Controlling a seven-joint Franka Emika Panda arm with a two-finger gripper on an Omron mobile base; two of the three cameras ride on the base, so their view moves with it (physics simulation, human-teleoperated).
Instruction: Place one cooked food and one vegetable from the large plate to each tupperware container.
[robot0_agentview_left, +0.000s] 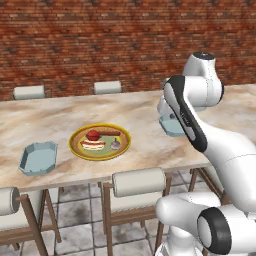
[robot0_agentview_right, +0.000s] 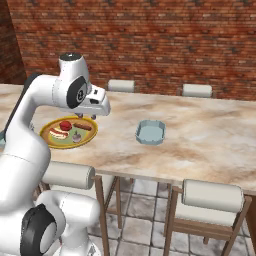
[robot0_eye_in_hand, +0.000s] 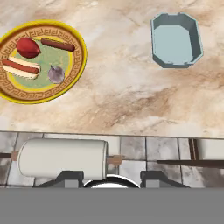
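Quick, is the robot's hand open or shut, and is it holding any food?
Gripper: open, fingertips apart, holding nothing. All the food is on the large plate.

One large plate (robot0_agentview_left: 76, 144) sat on the marble surface (robot0_agentview_left: 60, 115) along with two tupperware containers (robot0_agentview_left: 38, 158) (robot0_agentview_left: 172, 126). The plate carried four foods: one red vegetable (robot0_eye_in_hand: 28, 47), one purple vegetable (robot0_eye_in_hand: 55, 74), one sausage (robot0_eye_in_hand: 57, 44) and one hot dog (robot0_eye_in_hand: 20, 67). Chairs stood at the surface, along both long sides.
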